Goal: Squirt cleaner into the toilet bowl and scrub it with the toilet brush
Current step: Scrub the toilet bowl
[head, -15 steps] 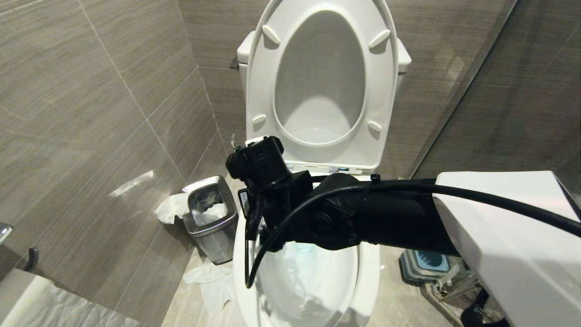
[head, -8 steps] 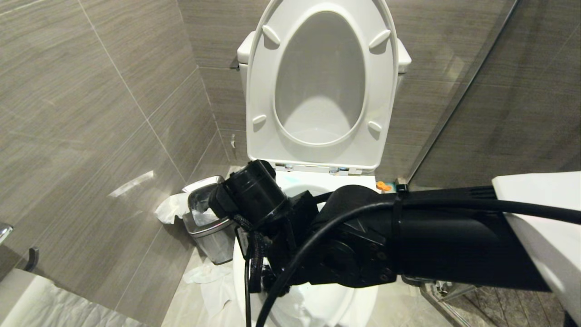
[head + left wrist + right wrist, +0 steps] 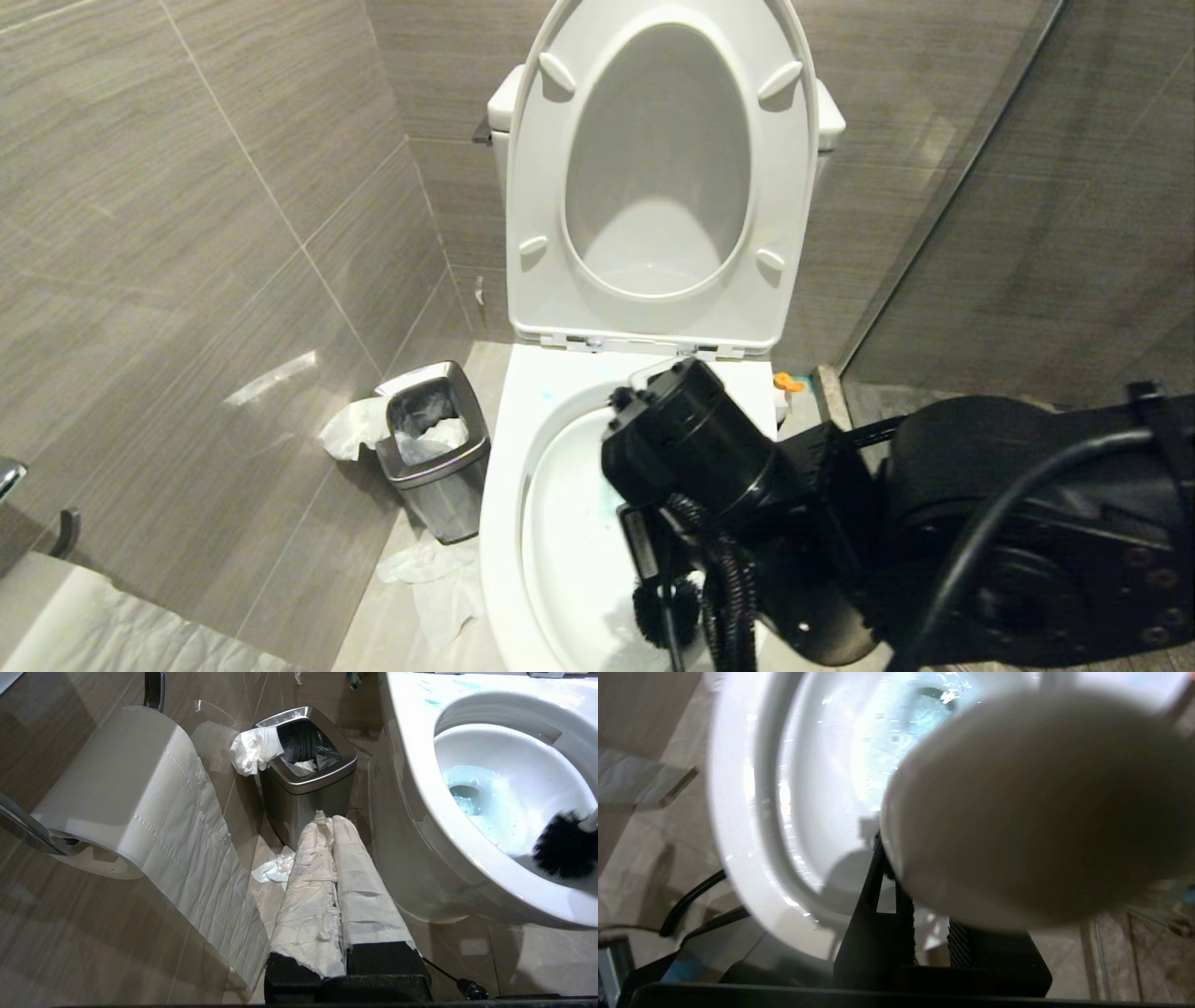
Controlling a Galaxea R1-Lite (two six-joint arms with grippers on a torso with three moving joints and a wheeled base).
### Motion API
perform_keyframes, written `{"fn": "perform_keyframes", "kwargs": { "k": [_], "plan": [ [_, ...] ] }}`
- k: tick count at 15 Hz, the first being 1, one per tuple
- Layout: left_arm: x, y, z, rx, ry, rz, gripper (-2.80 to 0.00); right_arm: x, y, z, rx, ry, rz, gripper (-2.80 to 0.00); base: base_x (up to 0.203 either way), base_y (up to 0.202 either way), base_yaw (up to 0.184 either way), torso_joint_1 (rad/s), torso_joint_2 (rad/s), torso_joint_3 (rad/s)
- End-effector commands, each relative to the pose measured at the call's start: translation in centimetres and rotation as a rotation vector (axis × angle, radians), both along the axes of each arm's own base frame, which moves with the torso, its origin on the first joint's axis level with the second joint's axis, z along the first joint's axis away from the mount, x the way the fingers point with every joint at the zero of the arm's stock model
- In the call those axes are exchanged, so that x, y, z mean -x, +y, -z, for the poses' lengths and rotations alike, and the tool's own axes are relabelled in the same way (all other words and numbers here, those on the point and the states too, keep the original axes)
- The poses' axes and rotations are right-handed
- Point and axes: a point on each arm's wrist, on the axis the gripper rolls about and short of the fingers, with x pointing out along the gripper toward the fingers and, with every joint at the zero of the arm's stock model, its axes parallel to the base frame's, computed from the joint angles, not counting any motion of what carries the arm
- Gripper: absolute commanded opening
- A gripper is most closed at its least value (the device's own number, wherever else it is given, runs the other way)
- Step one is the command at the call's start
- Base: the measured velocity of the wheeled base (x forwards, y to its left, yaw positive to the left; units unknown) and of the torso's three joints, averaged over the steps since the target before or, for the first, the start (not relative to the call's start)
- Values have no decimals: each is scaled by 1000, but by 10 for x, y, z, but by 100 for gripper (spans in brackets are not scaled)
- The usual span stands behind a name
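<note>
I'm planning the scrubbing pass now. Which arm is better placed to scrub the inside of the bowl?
Right. The right gripper is shut on the toilet brush, whose bristle head sits inside the toilet bowl over blue-tinted water. The left gripper is shut and paper-wrapped, pointing at the bin.

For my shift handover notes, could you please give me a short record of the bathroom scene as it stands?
Toilet bowl: seat and lid raised, water tinted pale blue by cleaner
Toilet brush: black bristle head inside the bowl, against the near wall
Right gripper: shut on the toilet brush handle, above the bowl
Left gripper: shut, wrapped in white paper, beside the bowl
Bin: on the floor left of the toilet, tissue inside
</note>
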Motion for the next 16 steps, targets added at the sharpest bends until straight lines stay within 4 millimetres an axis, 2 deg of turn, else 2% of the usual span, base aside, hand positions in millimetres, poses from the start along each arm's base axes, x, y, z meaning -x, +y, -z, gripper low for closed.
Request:
{"fn": "perform_keyframes", "kwargs": {
  "k": [1, 4, 7, 9, 12, 16],
  "plan": [
    [0, 0, 0, 1, 1, 0, -280, -4, -38, -18, -26, -24, 77, -280, 0, 0, 0, 0, 0, 0],
    [0, 0, 0, 1, 1, 0, -280, -29, -61, -19, -12, -34, 169, -280, 0, 0, 0, 0, 0, 0],
    [0, 0, 1, 0, 3, 0, -280, -71, -64, -11, -8, -118, 205, -280, 0, 0, 0, 0, 0, 0],
    [0, 0, 0, 0, 3, 0, -280, -98, -56, -6, -14, -166, 211, -280, 0, 0, 0, 0, 0, 0],
    [0, 0, 0, 0, 2, 0, -280, -126, -35, -3, -44, -206, 216, -280, 0, 0, 0, 0, 0, 0],
    [0, 0, 0, 0, 2, 0, -280, -148, -2, -9, -96, -259, 190, -280, 0, 0, 0, 0, 0, 0]
  ]
}}
